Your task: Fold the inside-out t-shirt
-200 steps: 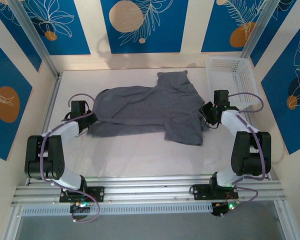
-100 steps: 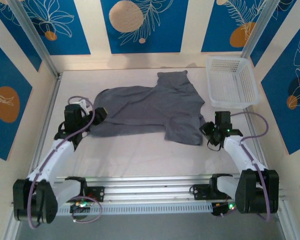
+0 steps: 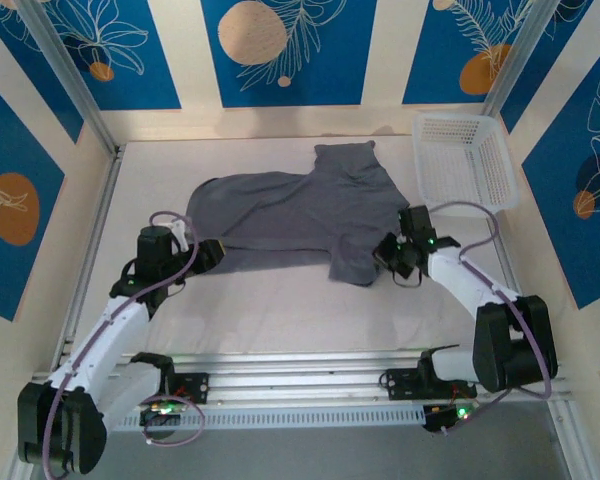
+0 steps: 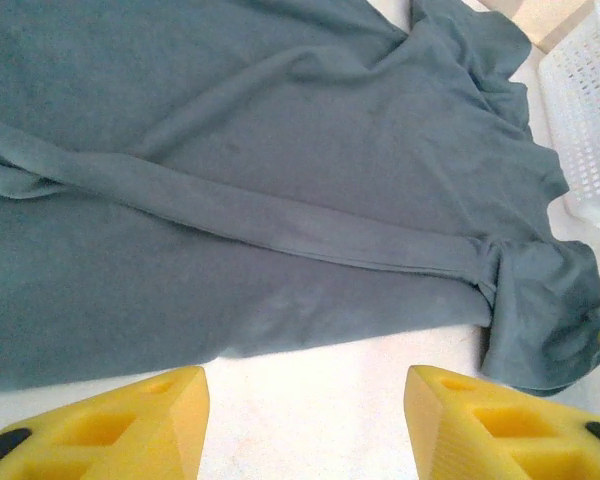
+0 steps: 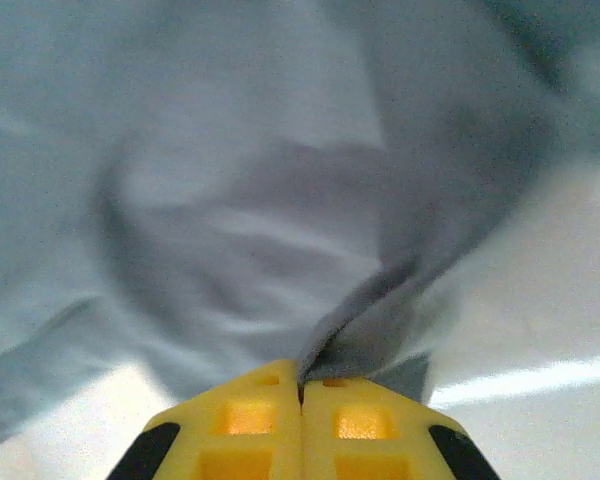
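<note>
The slate-grey t-shirt (image 3: 300,215) lies spread across the middle of the white table, one part reaching toward the back and a flap hanging at its near right corner (image 4: 545,320). My left gripper (image 3: 208,255) sits at the shirt's near left edge, open, with bare table between its yellow fingers (image 4: 110,425) and the hem just ahead. My right gripper (image 3: 388,252) is shut on the shirt's right corner, the cloth (image 5: 380,310) pinched and lifted between its closed yellow fingers (image 5: 250,420).
A white plastic basket (image 3: 467,160) stands at the back right corner; its wall (image 4: 590,110) lies past the shirt's far end. Metal rails run along the table's near edge (image 3: 300,375) and left side.
My right gripper has moved left onto the shirt's right corner and closed on it. My left gripper has slid right and nearer along the shirt's near left edge.
</note>
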`<act>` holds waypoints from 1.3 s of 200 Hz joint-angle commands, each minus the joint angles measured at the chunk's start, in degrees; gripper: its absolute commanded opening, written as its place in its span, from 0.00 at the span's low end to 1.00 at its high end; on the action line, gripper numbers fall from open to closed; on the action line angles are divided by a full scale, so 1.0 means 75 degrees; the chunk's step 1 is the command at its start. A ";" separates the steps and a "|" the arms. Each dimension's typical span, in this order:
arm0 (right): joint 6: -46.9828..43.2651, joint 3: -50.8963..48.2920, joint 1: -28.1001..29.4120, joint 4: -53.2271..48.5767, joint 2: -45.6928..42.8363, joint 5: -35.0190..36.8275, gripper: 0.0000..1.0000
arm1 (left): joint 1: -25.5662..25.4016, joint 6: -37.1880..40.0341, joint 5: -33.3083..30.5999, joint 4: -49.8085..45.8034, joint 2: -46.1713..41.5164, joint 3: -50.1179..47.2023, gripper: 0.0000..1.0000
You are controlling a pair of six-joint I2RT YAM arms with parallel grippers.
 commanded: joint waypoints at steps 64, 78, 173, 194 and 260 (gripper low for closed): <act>-0.0463 0.6701 -0.1037 -0.1856 0.4759 0.0068 0.55 | -0.0065 -0.0009 0.0002 0.0458 0.0887 -0.0009 0.56; -0.0634 0.6259 -0.0862 -0.1796 0.4477 0.0262 0.57 | -0.0057 -0.0069 -0.0109 0.0414 0.1257 0.0168 0.56; 0.0437 0.1000 -0.0951 0.0759 0.2855 0.0371 0.01 | 0.0241 -0.1102 -0.1465 0.0143 0.5525 0.2168 0.00; 0.0505 0.0860 -0.0641 0.0537 0.2805 0.0826 0.06 | 0.0278 -0.1467 -0.1127 0.0454 0.5883 0.1801 0.00; 0.0378 -0.0732 -0.0068 -0.0149 0.1065 0.0676 0.11 | 0.0716 -0.1516 -0.1939 -0.0686 0.3156 -0.0397 0.00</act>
